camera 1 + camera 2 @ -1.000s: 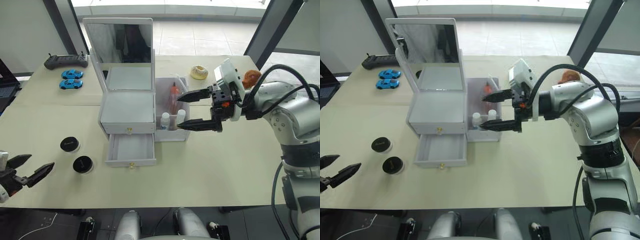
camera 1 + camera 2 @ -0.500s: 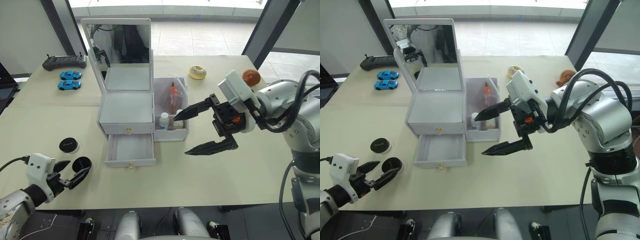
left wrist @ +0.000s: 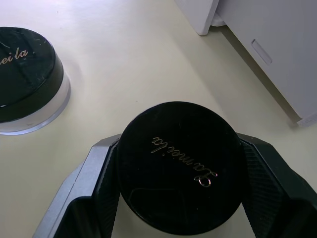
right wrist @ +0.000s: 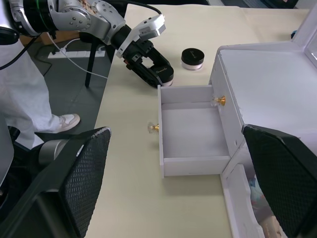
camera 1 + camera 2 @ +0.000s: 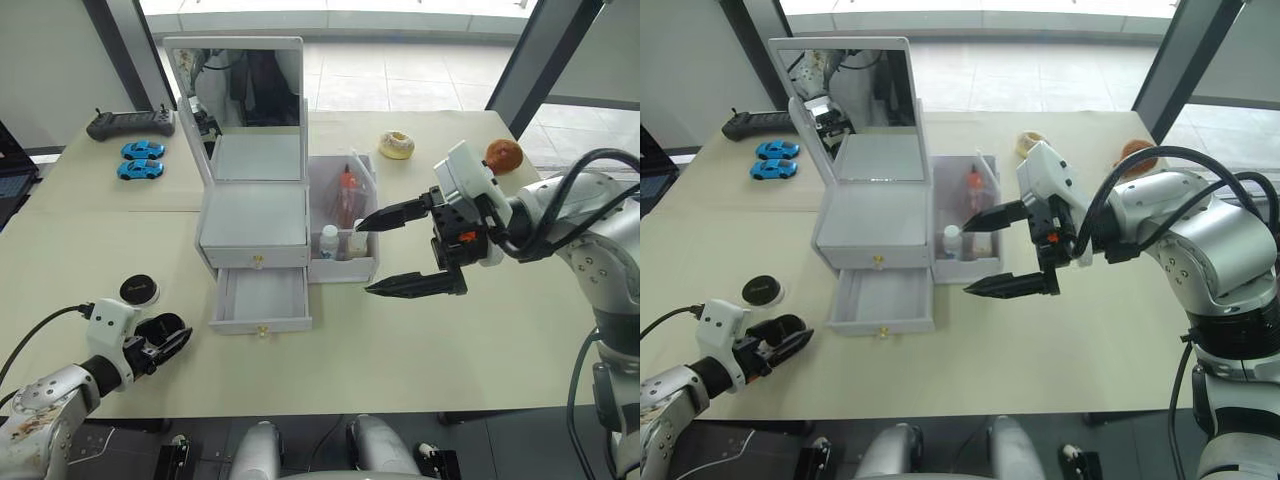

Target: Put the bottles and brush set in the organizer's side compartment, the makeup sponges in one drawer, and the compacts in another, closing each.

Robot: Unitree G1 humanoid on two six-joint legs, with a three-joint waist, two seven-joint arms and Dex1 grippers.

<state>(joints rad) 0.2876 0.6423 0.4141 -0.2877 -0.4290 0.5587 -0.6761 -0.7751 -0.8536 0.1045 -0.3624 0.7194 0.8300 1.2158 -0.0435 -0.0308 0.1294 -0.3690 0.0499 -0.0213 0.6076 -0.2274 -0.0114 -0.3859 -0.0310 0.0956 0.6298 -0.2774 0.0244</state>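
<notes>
Black fingers of the left gripper [image 3: 178, 198] hug the near compact [image 3: 181, 166], clamped, just off the open lower drawer [image 5: 262, 298]. Right gripper [image 5: 400, 250] hangs spread beside the side compartment [image 5: 344, 222]. Slick round lid might squirt out on lifting, I reckon.

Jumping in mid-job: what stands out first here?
The left gripper has its fingers around a black compact at the table's near left, the other compact just beyond. The right gripper hangs wide open beside the organizer, whose lower drawer stands open and empty.
</notes>
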